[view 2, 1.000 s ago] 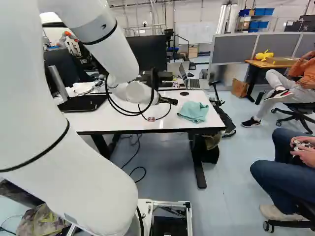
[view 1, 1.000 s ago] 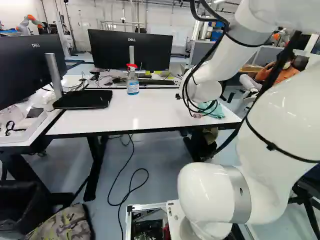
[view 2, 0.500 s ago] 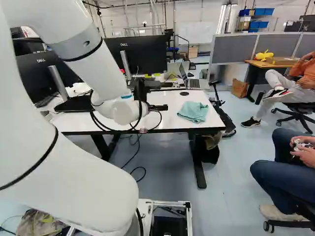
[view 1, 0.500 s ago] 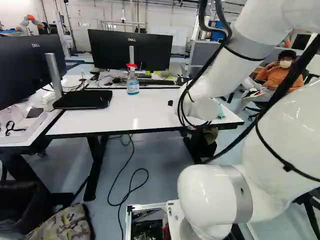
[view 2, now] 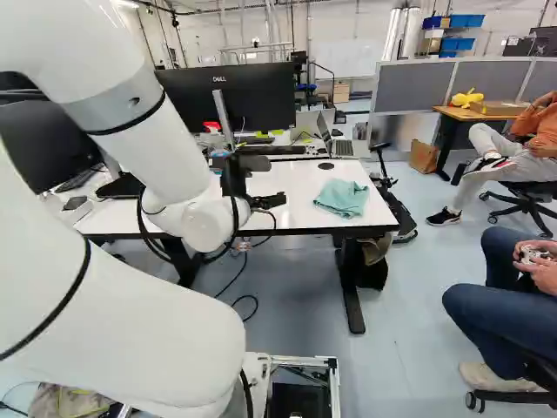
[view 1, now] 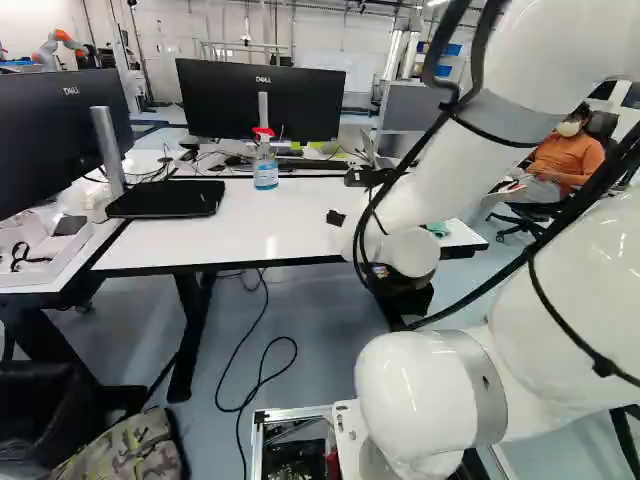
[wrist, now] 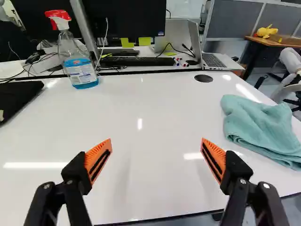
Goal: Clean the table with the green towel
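Over the white table (view 2: 300, 187), in the right base view, my gripper (view 2: 268, 201) is to the left of the green towel (view 2: 342, 198). From the wrist, the gripper (wrist: 156, 142) shows wide open, its orange pads far apart with only bare tabletop beyond them. The crumpled towel (wrist: 263, 127) lies on the table near its edge, ahead of and beside one finger, touching neither. In the left base view the arm hides most of the towel. A spray bottle (wrist: 79, 59) with blue liquid and a red head stands upright at the table's far side.
A black flat item (view 1: 165, 199) and monitors (view 1: 262, 100) stand at the left and back of the table. Behind it are a keyboard (wrist: 136, 61) and a laptop (wrist: 211, 59). A seated person's legs (view 2: 505, 300) are at the right. Another robot (view 1: 58, 45) stands far back.
My arm has swung, carrying the gripper leftward in the right base view, away from the towel. The towel, the bottle and the base have stayed where they were.
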Robot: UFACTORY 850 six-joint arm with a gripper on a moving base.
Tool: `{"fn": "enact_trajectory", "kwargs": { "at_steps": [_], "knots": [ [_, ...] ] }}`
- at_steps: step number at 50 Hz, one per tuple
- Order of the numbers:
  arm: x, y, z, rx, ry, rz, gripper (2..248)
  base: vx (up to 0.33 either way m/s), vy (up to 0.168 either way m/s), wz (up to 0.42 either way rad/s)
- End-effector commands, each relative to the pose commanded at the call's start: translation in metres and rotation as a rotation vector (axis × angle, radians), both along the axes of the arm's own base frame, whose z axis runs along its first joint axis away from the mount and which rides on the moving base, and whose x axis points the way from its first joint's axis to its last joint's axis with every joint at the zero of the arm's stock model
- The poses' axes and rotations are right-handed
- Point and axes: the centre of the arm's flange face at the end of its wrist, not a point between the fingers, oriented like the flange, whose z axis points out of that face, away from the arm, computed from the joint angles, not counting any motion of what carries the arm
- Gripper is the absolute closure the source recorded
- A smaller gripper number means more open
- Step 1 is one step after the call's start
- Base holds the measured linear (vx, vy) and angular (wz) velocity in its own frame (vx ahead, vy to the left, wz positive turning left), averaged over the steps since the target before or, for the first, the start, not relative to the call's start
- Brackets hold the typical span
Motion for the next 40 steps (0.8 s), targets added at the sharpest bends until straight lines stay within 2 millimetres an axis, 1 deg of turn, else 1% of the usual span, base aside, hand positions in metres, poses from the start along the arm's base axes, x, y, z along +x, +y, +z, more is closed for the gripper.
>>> {"fn": "enact_trajectory", "kwargs": {
  "at_steps": [20, 40],
  "knots": [
    [-0.018, 0.008, -0.008, -0.003, -0.029, 0.030, 3, 0.000, 0.000, 0.000],
    [-0.022, 0.009, -0.010, -0.003, -0.036, 0.037, 3, 0.000, 0.000, 0.000]
  ]
}}
